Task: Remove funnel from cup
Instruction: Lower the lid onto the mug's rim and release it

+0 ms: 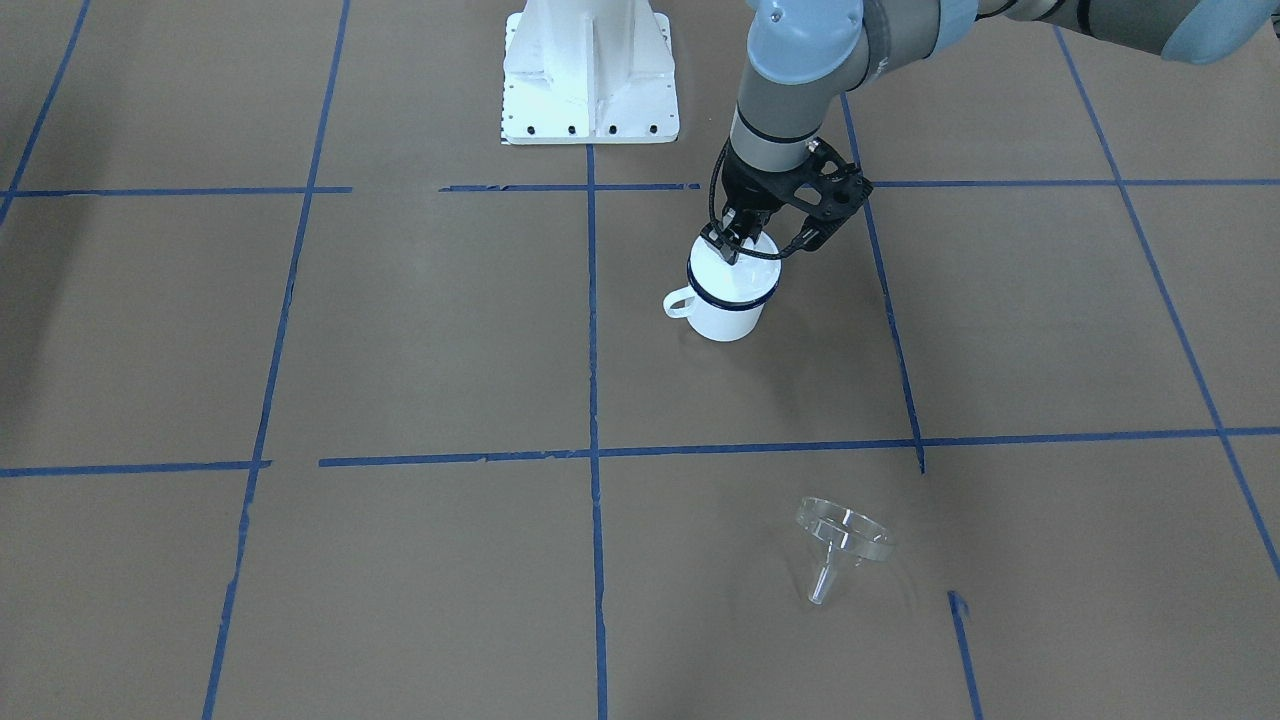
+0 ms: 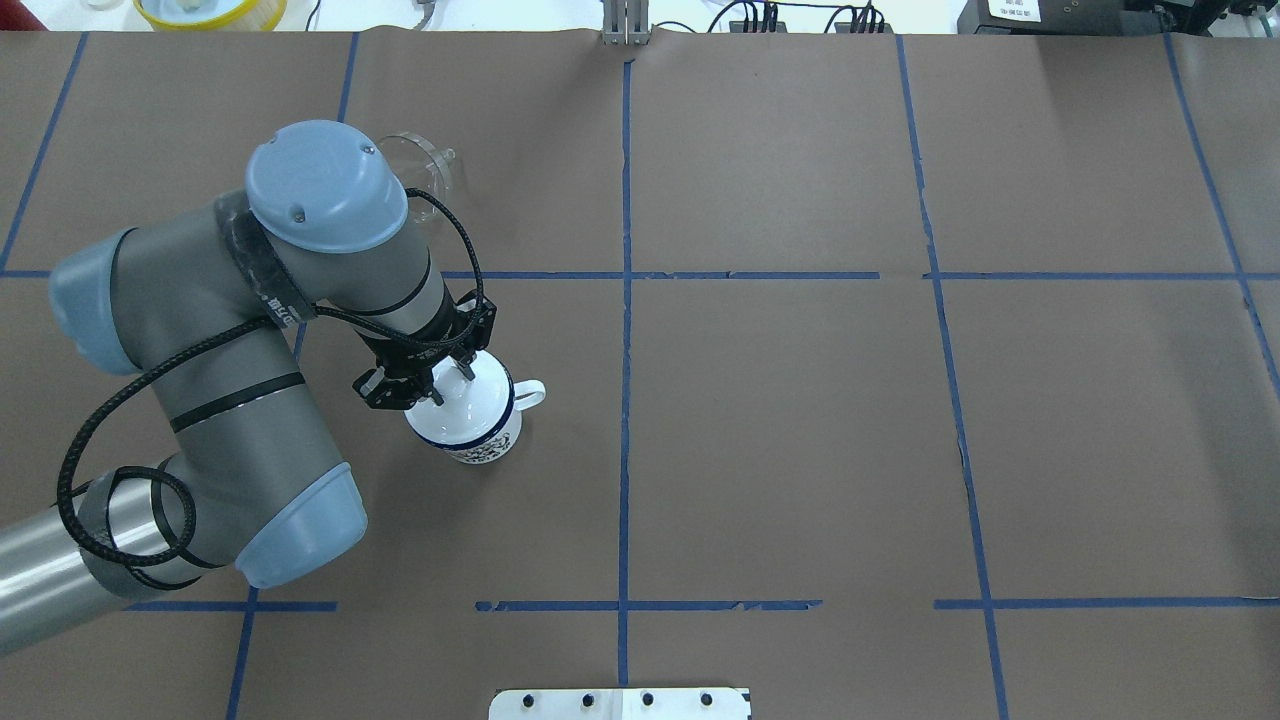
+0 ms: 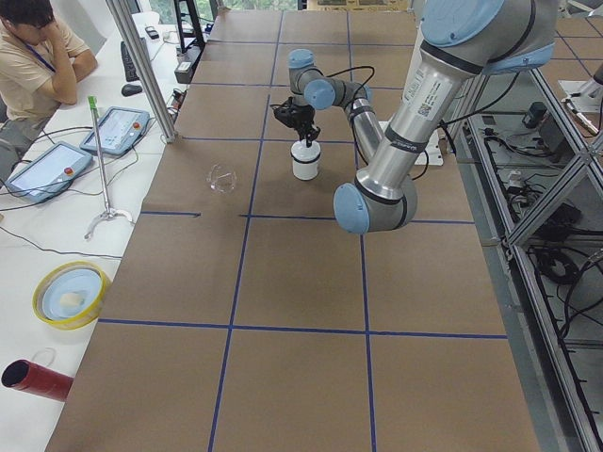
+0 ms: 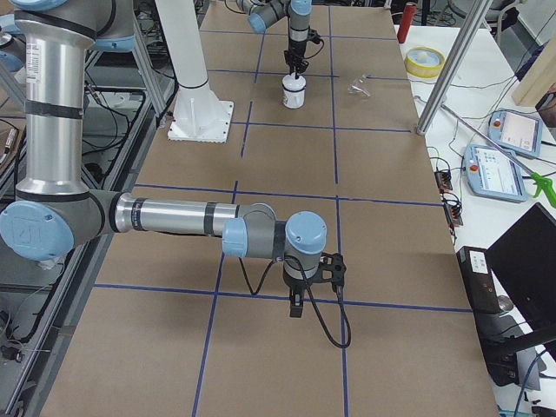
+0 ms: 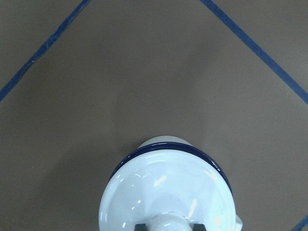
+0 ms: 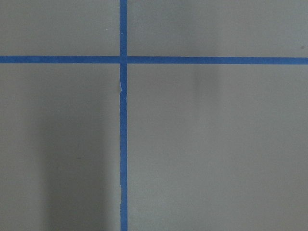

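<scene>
Upright cup [image 1: 722, 318] beneath left gripper [image 1: 737, 240]; fingers [image 5: 140, 227] pinching knob of white lid [image 5: 163, 187] seated on cup. funnel [image 1: 840, 540] out of cup, lying tipped on tabletop [image 1: 400, 350], well apart from fingers, toward operators' side. right gripper [image 4: 296, 306] low over tabletop, far from both; finger spread cannot be told.
</scene>
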`<state>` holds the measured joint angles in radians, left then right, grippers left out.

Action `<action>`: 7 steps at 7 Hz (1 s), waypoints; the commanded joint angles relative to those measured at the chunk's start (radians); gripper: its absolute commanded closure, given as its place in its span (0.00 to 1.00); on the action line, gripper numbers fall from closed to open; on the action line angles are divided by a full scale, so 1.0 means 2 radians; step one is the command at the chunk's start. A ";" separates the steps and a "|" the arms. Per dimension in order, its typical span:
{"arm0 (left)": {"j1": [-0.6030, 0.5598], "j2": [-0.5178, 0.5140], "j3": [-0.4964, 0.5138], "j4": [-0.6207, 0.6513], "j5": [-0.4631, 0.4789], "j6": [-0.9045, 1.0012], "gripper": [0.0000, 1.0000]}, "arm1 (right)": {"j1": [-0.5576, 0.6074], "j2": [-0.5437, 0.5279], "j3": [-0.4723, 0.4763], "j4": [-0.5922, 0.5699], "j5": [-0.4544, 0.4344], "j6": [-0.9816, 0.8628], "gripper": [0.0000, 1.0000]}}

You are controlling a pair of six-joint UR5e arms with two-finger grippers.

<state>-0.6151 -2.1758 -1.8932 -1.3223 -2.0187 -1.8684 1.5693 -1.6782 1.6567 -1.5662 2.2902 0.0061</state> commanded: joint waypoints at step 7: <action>0.000 -0.002 0.009 -0.003 0.000 0.001 0.54 | 0.000 0.000 0.000 0.000 0.000 0.000 0.00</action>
<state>-0.6151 -2.1789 -1.8764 -1.3283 -2.0197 -1.8669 1.5693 -1.6782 1.6567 -1.5662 2.2902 0.0061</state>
